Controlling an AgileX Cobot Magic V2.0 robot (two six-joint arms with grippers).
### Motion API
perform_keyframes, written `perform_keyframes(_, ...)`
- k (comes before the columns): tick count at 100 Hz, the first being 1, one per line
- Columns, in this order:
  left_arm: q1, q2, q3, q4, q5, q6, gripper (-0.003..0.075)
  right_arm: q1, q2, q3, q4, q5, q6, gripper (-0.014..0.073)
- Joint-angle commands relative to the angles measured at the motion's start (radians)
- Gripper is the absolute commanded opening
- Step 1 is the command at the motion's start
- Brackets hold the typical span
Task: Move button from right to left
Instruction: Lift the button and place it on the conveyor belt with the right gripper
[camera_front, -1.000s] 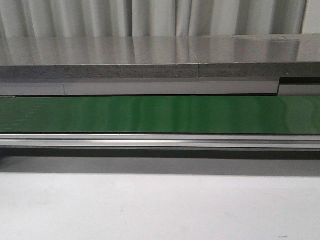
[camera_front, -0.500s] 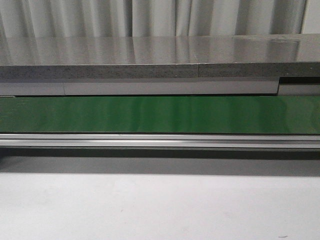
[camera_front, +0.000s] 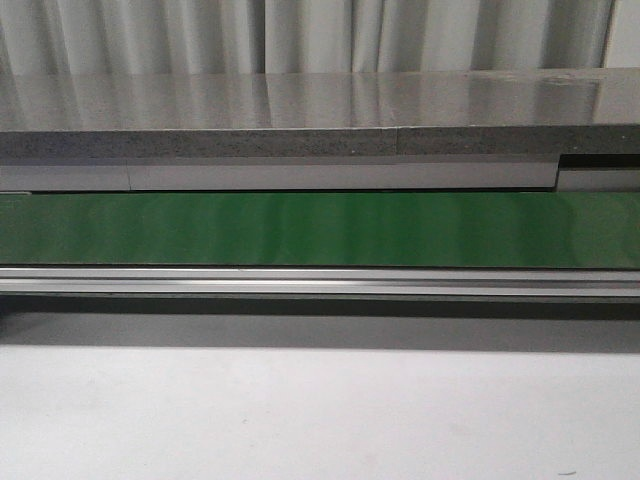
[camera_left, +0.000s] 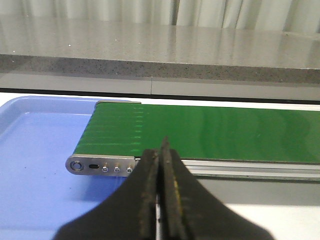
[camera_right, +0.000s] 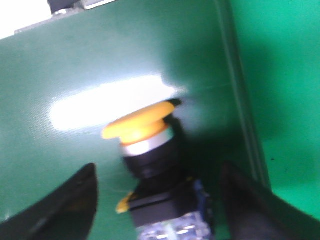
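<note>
The button (camera_right: 150, 165) lies on its side on the green belt (camera_right: 100, 75) in the right wrist view, its yellow-orange cap pointing away from the fingers and its dark blocky body between them. My right gripper (camera_right: 160, 200) is open, a black finger on each side of the body with a gap on both sides. My left gripper (camera_left: 161, 160) is shut and empty, held just before the left end of the green conveyor belt (camera_left: 215, 132). In the front view neither gripper nor the button shows.
A blue tray (camera_left: 35, 150) lies at the conveyor's left end. The conveyor (camera_front: 320, 230) has a silver side rail (camera_front: 320, 282), with a grey stone counter (camera_front: 320, 110) behind and a white table (camera_front: 320, 420) in front.
</note>
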Motion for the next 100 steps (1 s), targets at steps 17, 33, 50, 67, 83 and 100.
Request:
perform_keyframes(17, -0.002, -0.032, 0.044, -0.009, -0.079, -0.01, -0.002, 0.038, -0.088, -0.023, -0.016, -0.011, -0.007, 0.0635)
perform_keyframes(33, -0.002, -0.032, 0.044, -0.009, -0.079, -0.01, -0.002, 0.099, -0.162, -0.023, -0.066, -0.007, -0.048, 0.0633)
perform_keyframes(50, -0.002, -0.032, 0.044, -0.009, -0.079, -0.01, -0.002, 0.169, -0.245, -0.017, -0.124, 0.009, -0.053, 0.0465)
perform_keyframes(67, -0.002, -0.032, 0.044, -0.009, -0.079, -0.01, -0.002, 0.214, -0.322, 0.021, -0.165, -0.007, -0.053, 0.0022)
perform_keyframes(83, -0.002, -0.032, 0.044, -0.009, -0.079, -0.01, -0.002, 0.217, -0.412, 0.098, -0.179, -0.064, -0.053, -0.0067)
perform_keyframes(100, -0.002, -0.032, 0.044, -0.009, -0.079, -0.01, -0.002, 0.217, -0.53, 0.205, -0.236, -0.131, -0.053, -0.0067)
